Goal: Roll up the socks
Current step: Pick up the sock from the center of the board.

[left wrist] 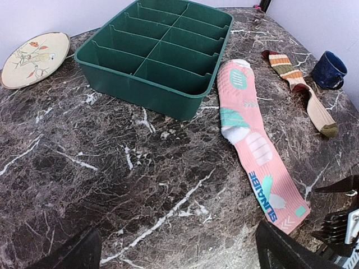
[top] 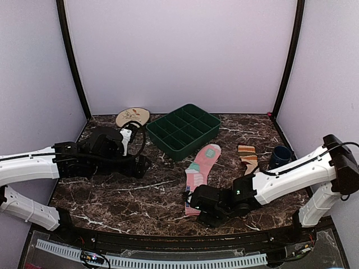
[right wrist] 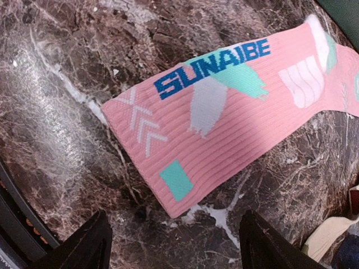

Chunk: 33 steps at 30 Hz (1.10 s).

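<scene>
The pink sock [top: 200, 171] with mint and white patches lies flat on the marble table, toe toward the green tray; it also shows in the left wrist view [left wrist: 253, 143] and the right wrist view [right wrist: 224, 106]. The shorter tan sock [top: 247, 157] with a striped cuff lies to its right, seen too in the left wrist view [left wrist: 302, 89]. My right gripper [top: 192, 203] is open, hovering just over the pink sock's cuff end [right wrist: 174, 185], fingers on either side of its corner. My left gripper [top: 143, 165] is open and empty over bare marble, left of the socks.
A green divided tray [top: 184, 129] stands at the back centre. A round beige patterned plate [top: 133, 116] lies at the back left. A dark blue mug [top: 280, 155] stands right of the tan sock. Purple walls enclose the table.
</scene>
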{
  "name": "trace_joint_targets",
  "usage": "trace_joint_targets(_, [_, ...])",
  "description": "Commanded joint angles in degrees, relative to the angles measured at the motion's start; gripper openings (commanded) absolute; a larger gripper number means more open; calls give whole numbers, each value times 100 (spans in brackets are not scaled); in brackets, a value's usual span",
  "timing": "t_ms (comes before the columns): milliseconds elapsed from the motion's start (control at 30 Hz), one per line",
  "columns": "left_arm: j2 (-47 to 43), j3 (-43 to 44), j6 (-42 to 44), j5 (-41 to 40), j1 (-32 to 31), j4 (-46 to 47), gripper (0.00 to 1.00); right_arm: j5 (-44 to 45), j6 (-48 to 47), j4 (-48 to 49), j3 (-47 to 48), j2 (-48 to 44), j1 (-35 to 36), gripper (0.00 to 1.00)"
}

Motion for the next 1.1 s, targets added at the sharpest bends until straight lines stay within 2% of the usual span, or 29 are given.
trace_joint_targets(0, [-250,11,-139,50,-20,-158,98,116,-355,237,120,346,22,77])
trace_joint_targets(400, [-363,-189,-296,50,-20,-111,98,-247,-927,266,129,522,-429,77])
trace_joint_targets(600, [-276,-185,-268,19,-20,-32,98,-527,-1190,222,-3,513,-574,71])
trace_joint_targets(933, [-125,-182,-219,33,-20,118,98,-677,-1526,238,9,632,-744,49])
trace_joint_targets(1067, [-110,-160,-221,46,-20,125,98,-765,-1567,172,83,707,-783,32])
